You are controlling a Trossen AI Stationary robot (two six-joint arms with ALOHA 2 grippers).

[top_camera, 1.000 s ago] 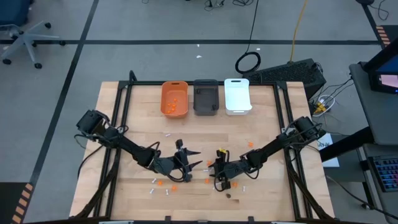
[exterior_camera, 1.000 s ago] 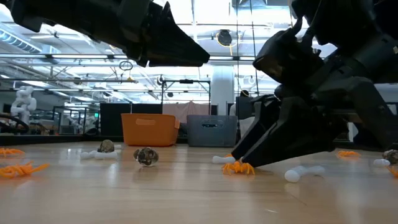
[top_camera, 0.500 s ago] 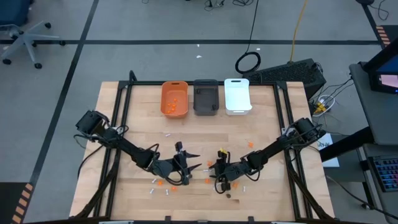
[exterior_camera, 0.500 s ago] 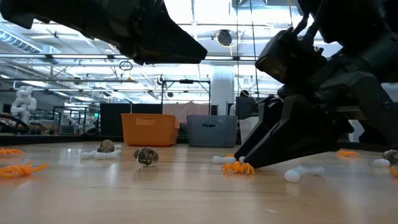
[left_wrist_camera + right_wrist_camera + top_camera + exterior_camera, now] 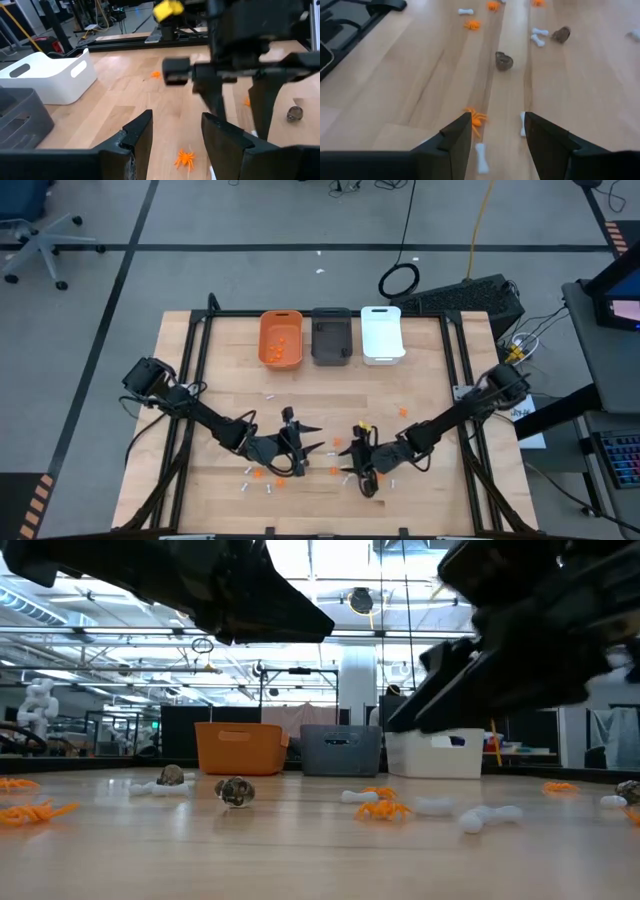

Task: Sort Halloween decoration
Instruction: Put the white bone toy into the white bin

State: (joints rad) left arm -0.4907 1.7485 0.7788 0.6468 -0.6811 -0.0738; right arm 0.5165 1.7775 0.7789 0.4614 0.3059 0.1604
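High view – step: picking is under way; the orange bin already holds a few orange pieces, while most of the Halloween decoration lies scattered on the near half of the desk, well apart from the bins.
High view – arms: the left pincer hangs well up and the right pincer low over the middle of the scatter, near each other.
Low view – pieces: orange spider, white bone and dark skull lie loose on the wood; neither arm touches the desk here.
Low view – bins: orange, dark grey bin and white bin stand in a row at the far edge.
Left wrist view – pincer: left one is released, nothing between its fingers; an orange spider lies just ahead on the desk, the other arm beyond it.
Right wrist view – pincer: right one is released and empty, fingers spread above an orange spider with white bones beside it.
Next move, as I judge: drop the right pincer straight over that spider, keep the bones outside the jaws, close, then carry it to the orange bin.
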